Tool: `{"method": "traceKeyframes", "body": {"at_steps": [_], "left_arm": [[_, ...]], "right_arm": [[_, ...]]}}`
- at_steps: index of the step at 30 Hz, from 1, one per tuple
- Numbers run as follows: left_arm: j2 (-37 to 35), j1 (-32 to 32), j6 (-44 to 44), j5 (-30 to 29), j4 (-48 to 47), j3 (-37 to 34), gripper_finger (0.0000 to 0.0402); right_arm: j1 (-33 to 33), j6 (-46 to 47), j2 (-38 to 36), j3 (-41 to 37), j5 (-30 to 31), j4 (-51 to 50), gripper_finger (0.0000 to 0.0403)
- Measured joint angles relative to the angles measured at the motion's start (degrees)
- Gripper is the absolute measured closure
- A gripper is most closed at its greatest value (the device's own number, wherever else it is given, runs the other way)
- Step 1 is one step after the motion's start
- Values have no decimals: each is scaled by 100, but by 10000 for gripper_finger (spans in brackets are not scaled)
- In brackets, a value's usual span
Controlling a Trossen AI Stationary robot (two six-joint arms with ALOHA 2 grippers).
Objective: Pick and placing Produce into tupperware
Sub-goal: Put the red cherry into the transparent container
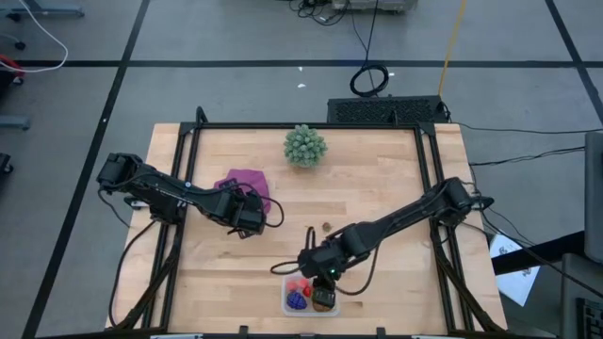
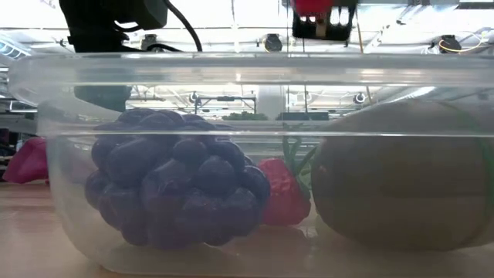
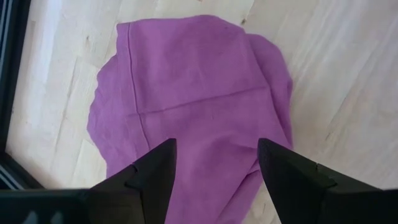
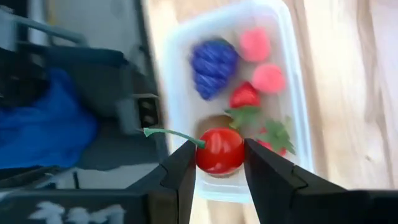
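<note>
Right gripper (image 4: 219,163), cherry (image 4: 221,150) over tupperware (image 4: 292,74)

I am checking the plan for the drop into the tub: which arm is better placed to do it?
The right. The right gripper holds a red cherry directly above the tupperware. The left gripper is open over the purple cloth, far from the tub.

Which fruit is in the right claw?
The red cherry with the green stem, held by the right claw over the tub; the others lie inside.

Bright, even overhead light; foreground blur.
</note>
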Motion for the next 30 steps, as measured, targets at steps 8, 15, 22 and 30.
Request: {"method": "traceKeyframes", "body": {"at_steps": [8,15,22,30], "left_arm": [[0,1,89,-45,-8,0,172],[0,1,79,-43,-4,0,172],[0,2,90,-90,-2,0,172],[0,2,77,-94,2,0,172]], "right_arm": [[33,55,473,0,32,-947,285],[70,-21,517,-24,341,-792,285],[149,-52,520,-39,495,-604,285],[212,2,520,-107,630,-300,285]]}}
